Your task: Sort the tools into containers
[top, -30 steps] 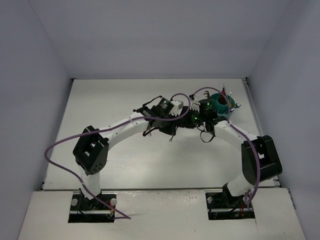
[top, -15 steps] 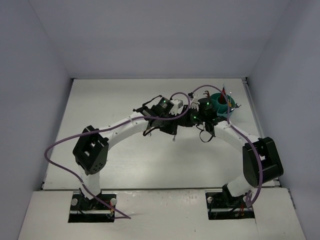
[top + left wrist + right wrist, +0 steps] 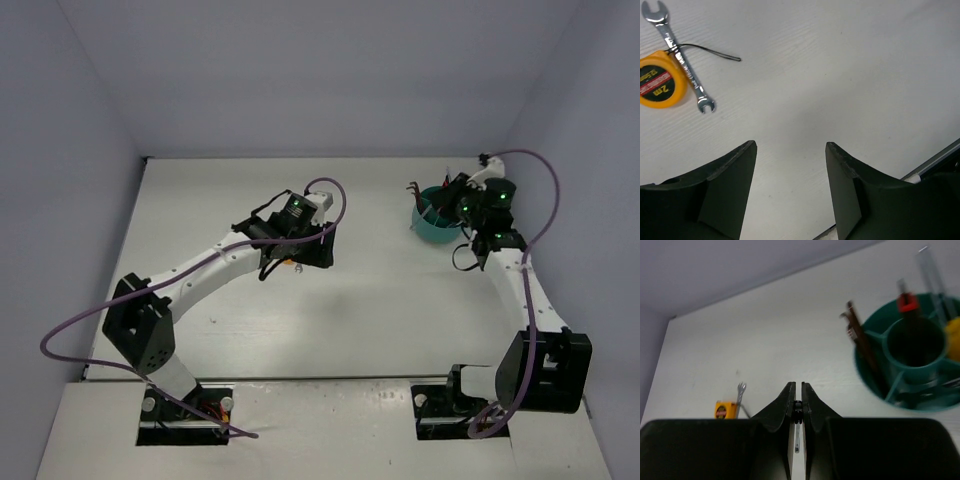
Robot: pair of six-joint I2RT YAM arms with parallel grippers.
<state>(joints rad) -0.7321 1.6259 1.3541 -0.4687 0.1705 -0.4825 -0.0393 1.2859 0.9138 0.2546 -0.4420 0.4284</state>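
Risk no. 1 sat w/ the R gripper (image 3: 797, 390): jaws together, pinched on a thin grey tool (image 3: 797, 440) right at the tips; kind of tool not readable. The teal cup (image 3: 912, 374) was off to the upper right of the R wrist view, not under the jaws, so letting go there would prob. have dropped the tool on the table. The cup was also crowded. A dark tool (image 3: 865, 345) leaned at its left rim and a red-topped one (image 3: 907, 302) stood at the back, so a skewed entry could have snagged a divider or knocked those.

L gripper (image 3: 790, 150) hung w/ jaws wide apart over bare table. The silver wrench (image 3: 680, 57) lay flat at upper left, against the yellow tape measure (image 3: 659, 86), w/ its black cord (image 3: 710, 51) crossing it. A grab there could have dragged both or slipped off.
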